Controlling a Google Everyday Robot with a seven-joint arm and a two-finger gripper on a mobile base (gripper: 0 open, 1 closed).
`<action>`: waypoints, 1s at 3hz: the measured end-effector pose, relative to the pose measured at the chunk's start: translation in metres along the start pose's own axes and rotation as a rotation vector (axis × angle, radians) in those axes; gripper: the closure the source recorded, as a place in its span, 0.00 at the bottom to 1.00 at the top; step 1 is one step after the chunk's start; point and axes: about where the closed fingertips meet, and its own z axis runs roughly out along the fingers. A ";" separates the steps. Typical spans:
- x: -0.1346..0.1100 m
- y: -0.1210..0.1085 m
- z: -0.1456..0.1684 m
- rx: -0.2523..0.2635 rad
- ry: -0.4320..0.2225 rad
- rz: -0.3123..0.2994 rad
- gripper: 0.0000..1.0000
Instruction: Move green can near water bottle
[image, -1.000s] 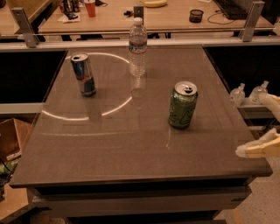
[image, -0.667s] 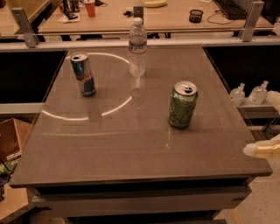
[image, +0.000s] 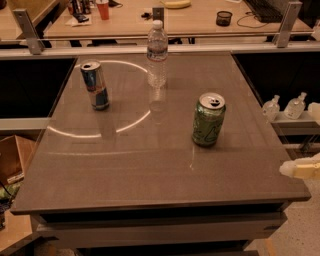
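The green can (image: 208, 120) stands upright on the grey table (image: 150, 165), right of the middle, silver top with pull tab showing. The water bottle (image: 157, 54) stands upright near the table's far edge, clear with a white cap, up and left of the can. My gripper (image: 300, 140) is at the frame's right edge, beyond the table's right side and nearer than the can. One pale finger (image: 300, 169) shows low and another (image: 315, 111) higher up. They stand well apart and hold nothing. The gripper is far from the can.
A taller blue-and-silver can (image: 95, 85) stands at the table's far left. Two small clear bottles (image: 284, 107) sit on a shelf off the table's right side. A rail with metal brackets (image: 30, 35) runs behind the table, with a cluttered desk beyond.
My gripper has drawn back to the right and slightly up, so less of it shows at the frame's edge. The cans and the bottle have not moved.
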 end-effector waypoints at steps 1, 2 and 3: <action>0.000 0.011 0.017 -0.043 -0.029 -0.013 0.00; 0.005 0.022 0.043 -0.090 -0.070 -0.028 0.00; 0.010 0.031 0.068 -0.081 -0.061 -0.028 0.00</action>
